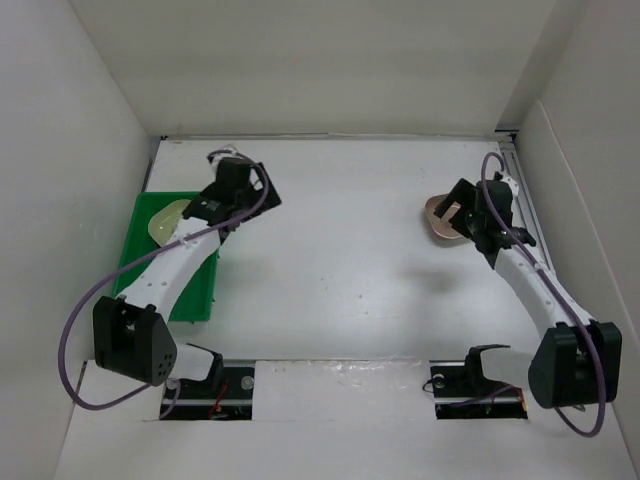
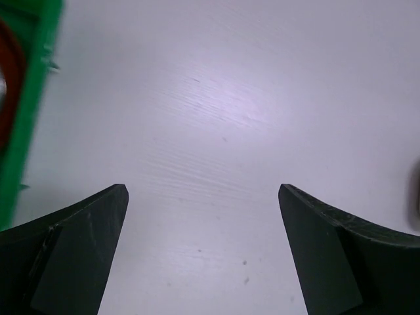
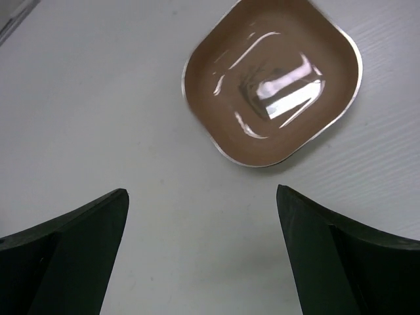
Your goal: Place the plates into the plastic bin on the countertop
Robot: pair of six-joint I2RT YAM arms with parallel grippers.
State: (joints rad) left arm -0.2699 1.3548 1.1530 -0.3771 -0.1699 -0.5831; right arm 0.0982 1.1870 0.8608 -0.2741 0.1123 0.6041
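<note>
Reaching for the tan plate (image 3: 272, 85): right gripper (image 3: 200, 197) spread wide and empty, plate just ahead of its fingers. Left gripper (image 2: 203, 193) wide and empty too, bin (image 1: 140, 240) to its left. Next, probably: advance, straddle the plate's rim, close.

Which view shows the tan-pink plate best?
Right wrist: the whole tan-pink plate lies unobstructed on the countertop, ahead of the open right gripper. Top external shows it small and partly covered by that gripper. Left wrist shows nothing identifiable as it.
</note>
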